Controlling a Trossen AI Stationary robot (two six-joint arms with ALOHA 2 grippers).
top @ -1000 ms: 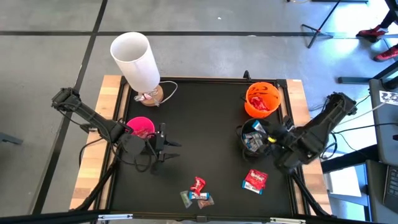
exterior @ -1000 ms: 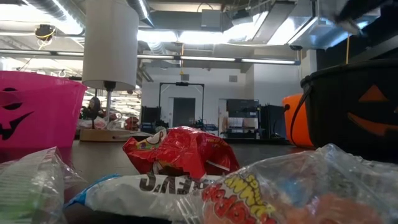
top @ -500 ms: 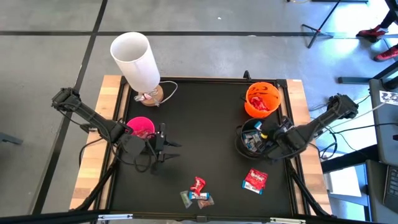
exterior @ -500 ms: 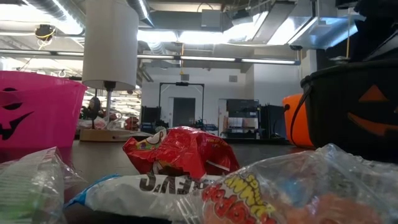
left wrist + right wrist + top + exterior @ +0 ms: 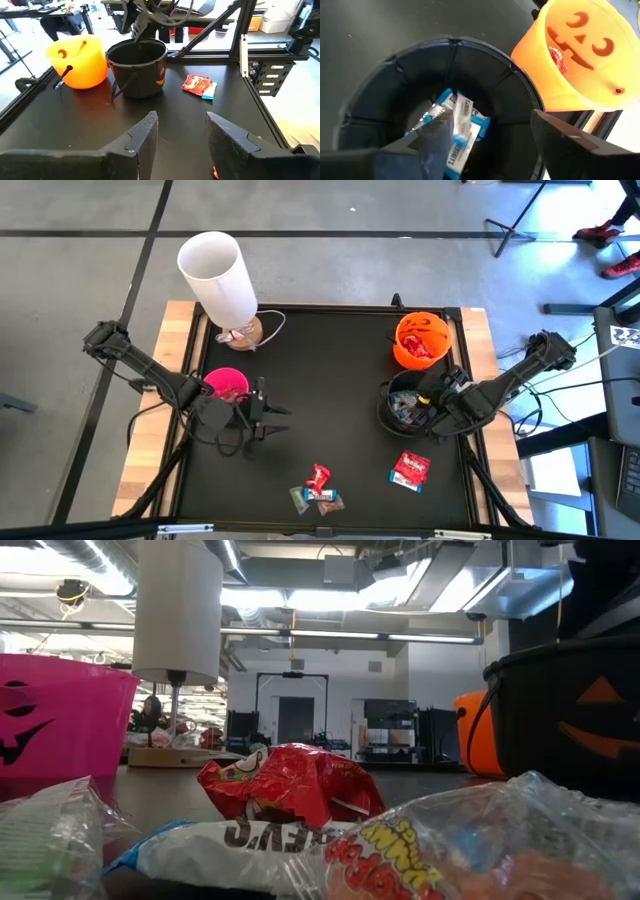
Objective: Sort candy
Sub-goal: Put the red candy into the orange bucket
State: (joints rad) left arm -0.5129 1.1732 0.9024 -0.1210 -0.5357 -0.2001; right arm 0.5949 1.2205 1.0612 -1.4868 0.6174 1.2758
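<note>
The left pincer (image 5: 268, 412) waits beside the pink bowl (image 5: 227, 385), fingers wide apart, holding nothing. Some candy (image 5: 318, 488) still lies on the worktop (image 5: 330, 380). The right pincer (image 5: 428, 395) has dipped over the black bowl (image 5: 380, 95), fingers now spread, and blue-and-white candy (image 5: 457, 131) lies inside. That piece looks sorted.

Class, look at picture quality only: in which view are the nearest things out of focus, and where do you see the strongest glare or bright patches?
Low view: the nearest candy fills the foreground, soft and out of focus; the ceiling lights burn bright. High view: the floor at the upper right is washed out. Right wrist view: the right gripper over the black bowl is blurred.
</note>
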